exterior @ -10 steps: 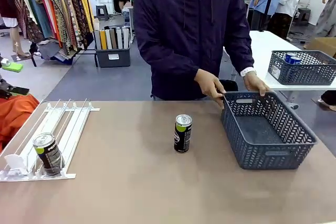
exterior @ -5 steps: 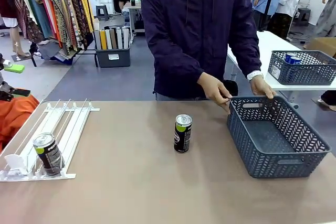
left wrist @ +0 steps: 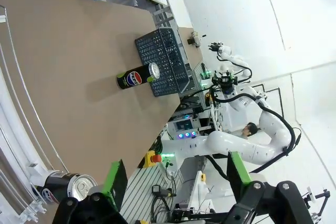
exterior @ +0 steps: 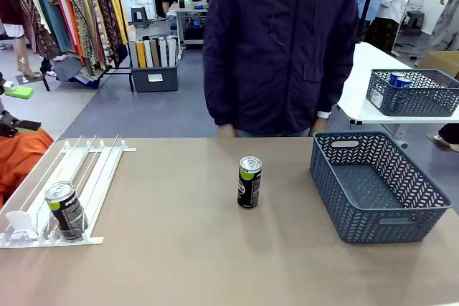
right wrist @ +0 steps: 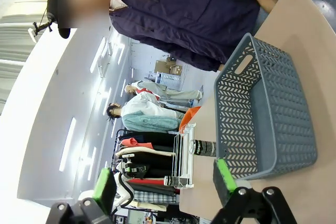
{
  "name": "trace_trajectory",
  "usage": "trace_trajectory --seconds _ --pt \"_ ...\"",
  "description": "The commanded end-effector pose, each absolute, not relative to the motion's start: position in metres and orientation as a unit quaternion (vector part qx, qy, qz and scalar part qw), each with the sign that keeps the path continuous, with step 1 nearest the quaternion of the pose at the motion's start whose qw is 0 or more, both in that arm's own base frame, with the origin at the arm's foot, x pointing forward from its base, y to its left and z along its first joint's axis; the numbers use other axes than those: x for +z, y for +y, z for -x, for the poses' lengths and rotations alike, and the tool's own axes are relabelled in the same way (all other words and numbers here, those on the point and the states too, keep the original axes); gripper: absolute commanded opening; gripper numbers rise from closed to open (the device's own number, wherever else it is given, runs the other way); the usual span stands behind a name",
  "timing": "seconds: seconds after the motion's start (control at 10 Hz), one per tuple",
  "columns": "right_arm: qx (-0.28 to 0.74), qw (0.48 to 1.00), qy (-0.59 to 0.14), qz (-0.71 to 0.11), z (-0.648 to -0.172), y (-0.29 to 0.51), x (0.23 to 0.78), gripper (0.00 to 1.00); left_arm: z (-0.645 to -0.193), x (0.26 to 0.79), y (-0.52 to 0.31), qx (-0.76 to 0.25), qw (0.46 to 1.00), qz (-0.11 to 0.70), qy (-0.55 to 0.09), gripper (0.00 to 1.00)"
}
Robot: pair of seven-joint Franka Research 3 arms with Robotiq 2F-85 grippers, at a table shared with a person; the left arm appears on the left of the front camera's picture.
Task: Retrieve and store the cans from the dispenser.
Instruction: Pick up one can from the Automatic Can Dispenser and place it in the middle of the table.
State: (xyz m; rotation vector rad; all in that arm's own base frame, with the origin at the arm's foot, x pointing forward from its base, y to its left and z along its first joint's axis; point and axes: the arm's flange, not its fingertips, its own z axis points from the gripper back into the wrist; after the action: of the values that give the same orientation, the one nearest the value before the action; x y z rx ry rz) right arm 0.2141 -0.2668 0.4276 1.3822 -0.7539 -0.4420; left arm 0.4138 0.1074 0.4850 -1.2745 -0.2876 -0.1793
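One black can with a green-and-white label point(exterior: 249, 182) stands upright in the middle of the table. A second black can point(exterior: 66, 211) stands at the low front end of the white railed dispenser point(exterior: 90, 170) at the left. The left wrist view has the middle can point(left wrist: 137, 77), the dispenser can point(left wrist: 71, 187) close by the camera, and the rails point(left wrist: 13, 114). My left gripper point(left wrist: 176, 174) is open and holds nothing. My right gripper point(right wrist: 164, 184) is open too, looking past the basket at the middle can point(right wrist: 205, 147) and the dispenser point(right wrist: 181, 156).
A dark grey lattice basket point(exterior: 387, 227) sits on the table's right side with nothing in it. The person point(exterior: 280, 41) stands at the far edge, hands down by the table rim. Behind, a white side table carries another basket point(exterior: 412, 94).
The person slid the grey basket a little to the right, let go of it, and drew both hands back to the table's far edge. The cans have not moved.
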Motion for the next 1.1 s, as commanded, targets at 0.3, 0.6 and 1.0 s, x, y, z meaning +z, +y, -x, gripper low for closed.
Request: trace_trajectory --seconds 0.3,0.6,1.0 --pt "-0.199 0.680 -0.337 -0.620 -0.215 -0.266 0.432 1.00 -0.414 0.485 0.108 -0.083 0.790 0.592 -0.134 1.00" --pt "-0.199 0.680 -0.337 -0.620 -0.215 -0.266 0.432 1.00 -0.389 0.504 0.056 -0.049 0.936 0.342 -0.073 1.00" --pt "-0.199 0.680 -0.337 -0.620 -0.215 -0.266 0.432 1.00 -0.371 0.478 0.000 -0.025 0.990 0.135 -0.043 1.00"
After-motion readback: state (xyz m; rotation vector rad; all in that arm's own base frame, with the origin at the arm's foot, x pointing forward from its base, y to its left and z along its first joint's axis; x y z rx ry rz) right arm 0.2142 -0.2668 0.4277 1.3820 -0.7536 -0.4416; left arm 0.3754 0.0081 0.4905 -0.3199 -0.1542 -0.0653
